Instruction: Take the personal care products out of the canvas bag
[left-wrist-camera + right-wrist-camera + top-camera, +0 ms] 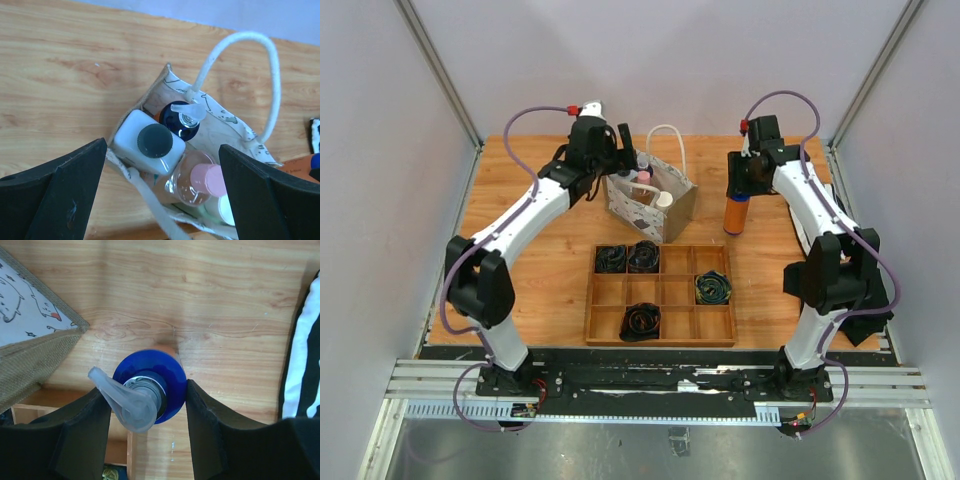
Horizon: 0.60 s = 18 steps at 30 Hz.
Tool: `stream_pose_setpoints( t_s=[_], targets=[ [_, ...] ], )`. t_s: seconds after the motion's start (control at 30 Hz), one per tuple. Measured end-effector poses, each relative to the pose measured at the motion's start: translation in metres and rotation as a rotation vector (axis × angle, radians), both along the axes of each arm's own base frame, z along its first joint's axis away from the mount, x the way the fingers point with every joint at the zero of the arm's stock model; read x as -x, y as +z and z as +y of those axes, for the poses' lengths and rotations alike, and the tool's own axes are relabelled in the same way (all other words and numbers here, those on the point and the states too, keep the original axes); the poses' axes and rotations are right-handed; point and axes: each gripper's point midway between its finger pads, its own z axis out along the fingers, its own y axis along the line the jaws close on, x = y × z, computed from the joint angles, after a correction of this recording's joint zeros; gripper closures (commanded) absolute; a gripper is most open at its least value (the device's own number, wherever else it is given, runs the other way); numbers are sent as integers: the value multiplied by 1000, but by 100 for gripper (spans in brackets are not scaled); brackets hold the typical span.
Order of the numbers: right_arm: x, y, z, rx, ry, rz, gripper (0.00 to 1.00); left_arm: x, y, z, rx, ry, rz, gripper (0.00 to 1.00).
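The canvas bag [642, 208] stands at the back middle of the table, its rope handles up. In the left wrist view the bag [222, 122] holds a white squarish bottle with a dark cap [147, 142], a blue-capped pump bottle [181, 119] and a clear pinkish bottle with a pale pink cap [200, 177]. My left gripper [623, 150] is open and empty above the bag's left end [162, 200]. My right gripper [740, 185] is shut around the blue cap of an orange bottle [736, 215], which stands upright on the table right of the bag [150, 385].
A wooden divided tray [660, 342] with coiled dark cables lies in front of the bag. A black-and-white striped cloth [300, 365] lies just right of the orange bottle. The bag's brown side panel [30, 365] is to its left. Grey walls enclose the table.
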Motion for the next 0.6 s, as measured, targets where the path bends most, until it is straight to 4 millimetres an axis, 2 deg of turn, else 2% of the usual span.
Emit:
stream_pose_setpoints(
  t_s=[0.2, 0.3, 0.33, 0.37, 0.4, 0.5, 0.53, 0.6],
  targets=[
    [0, -21, 2, -23, -16, 8, 93, -21, -38, -24, -21, -76, 81, 8],
    [-5, -22, 3, -32, -22, -15, 88, -15, -49, -32, -26, -119, 115, 8],
    [-7, -22, 4, -35, -24, -24, 80, -13, -50, -34, -32, -126, 117, 8],
    [-9, -22, 4, -37, -26, -31, 66, -12, -49, -36, -40, -133, 114, 8],
    [-11, -22, 4, -40, -28, -39, 47, -10, -50, -39, -53, -140, 111, 8],
    [-14, -23, 5, -51, -36, -61, 26, -7, -50, -41, -90, -137, 105, 8],
    [-14, -23, 5, -56, -40, -64, 3, -6, -49, -40, -102, -132, 107, 8],
    [-8, -33, 4, -54, -46, -38, 1, -5, -47, -36, -132, -116, 113, 9]
  ],
)
